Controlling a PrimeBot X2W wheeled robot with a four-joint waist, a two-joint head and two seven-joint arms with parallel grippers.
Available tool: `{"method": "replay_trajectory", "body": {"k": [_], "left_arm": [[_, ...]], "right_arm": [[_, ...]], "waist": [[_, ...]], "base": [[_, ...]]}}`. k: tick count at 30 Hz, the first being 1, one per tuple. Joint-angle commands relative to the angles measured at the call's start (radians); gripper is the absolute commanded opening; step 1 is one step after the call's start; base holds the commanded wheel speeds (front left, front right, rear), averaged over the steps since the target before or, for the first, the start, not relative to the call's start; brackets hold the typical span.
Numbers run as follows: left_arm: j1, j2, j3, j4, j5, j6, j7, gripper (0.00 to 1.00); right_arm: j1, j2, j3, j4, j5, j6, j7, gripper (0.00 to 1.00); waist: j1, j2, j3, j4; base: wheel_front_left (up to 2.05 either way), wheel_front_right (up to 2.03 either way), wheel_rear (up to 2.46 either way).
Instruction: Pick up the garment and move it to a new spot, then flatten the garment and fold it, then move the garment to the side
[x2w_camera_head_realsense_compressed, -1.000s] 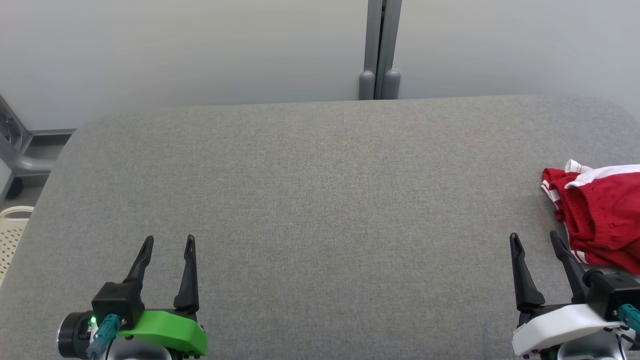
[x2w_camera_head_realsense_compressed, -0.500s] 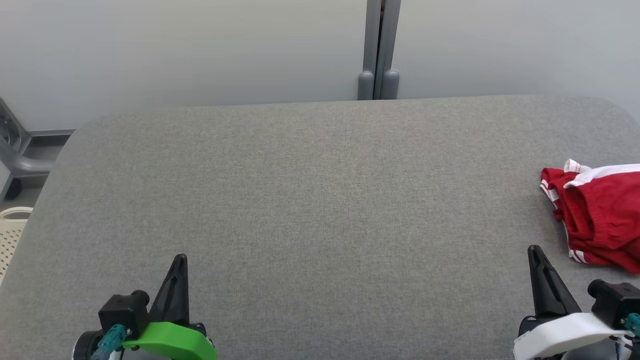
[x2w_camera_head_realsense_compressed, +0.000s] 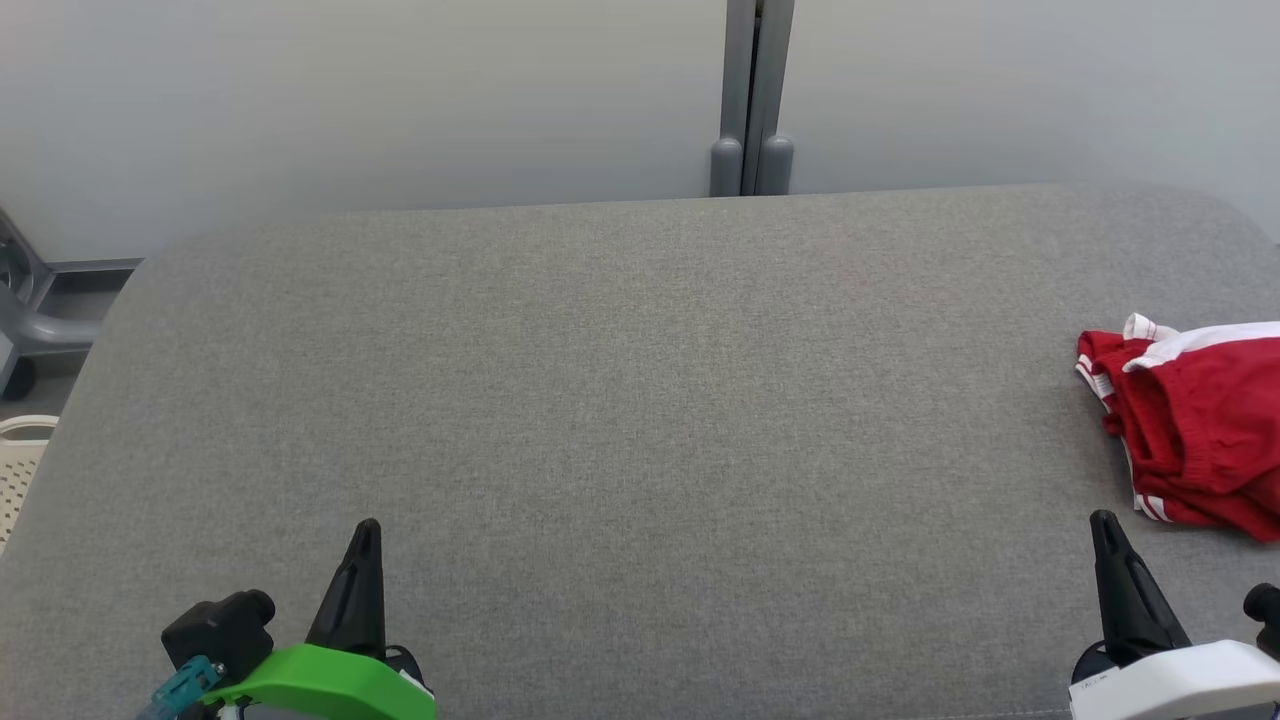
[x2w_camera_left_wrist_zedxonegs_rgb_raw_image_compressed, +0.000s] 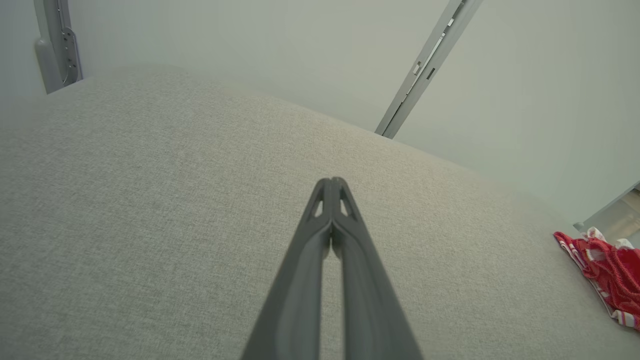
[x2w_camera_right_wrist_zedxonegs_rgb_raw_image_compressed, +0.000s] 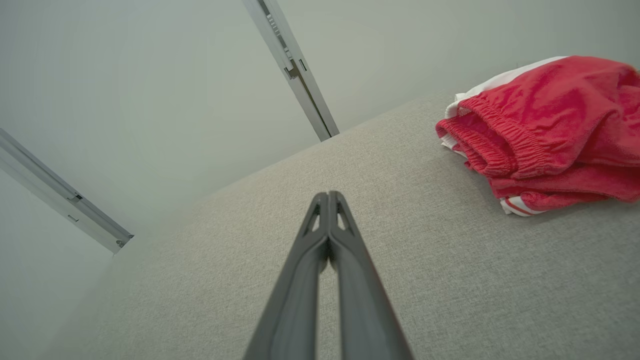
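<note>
Since a second ago the left end effector (x2w_camera_head_realsense_compressed: 366, 527) and the right end effector (x2w_camera_head_realsense_compressed: 1101, 518) have closed and dropped lower over the table's (x2w_camera_head_realsense_compressed: 640, 400) near edge. We see the red garment (x2w_camera_head_realsense_compressed: 1200, 430) folded at the table's right edge. Its elastic waistband (x2w_camera_right_wrist_zedxonegs_rgb_raw_image_compressed: 500, 135) faces the table's middle. Its long axis runs out of frame, so we cannot judge it. A grey post (x2w_camera_head_realsense_compressed: 750, 100) stands behind the table's far edge, and a pale basket (x2w_camera_head_realsense_compressed: 20, 460) sits beyond its left edge. Both end effectors have their fingers pressed together and hold nothing. The right one is near the garment but apart from it.
</note>
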Motion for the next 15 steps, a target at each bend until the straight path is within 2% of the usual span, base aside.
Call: {"method": "replay_trajectory", "body": {"k": [1,15], "left_arm": [[0.001,-0.003,0.014,-0.022,-0.032,-0.010,0.003,0.00],[0.038,-0.042,0.049,-0.056,-0.201,-0.057,0.035,0.00]], "right_arm": [[0.007,-0.010,-0.008,-0.024,0.043,0.000,0.007,0.00],[0.042,-0.004,-0.050,-0.045,0.273,0.000,0.063,0.00]], "waist": [[0.0000,0.0000,0.001,-0.001],[0.0000,0.0000,0.006,-0.008]], "base": [[0.00,0.00,0.00],[0.00,0.00,0.00]]}}
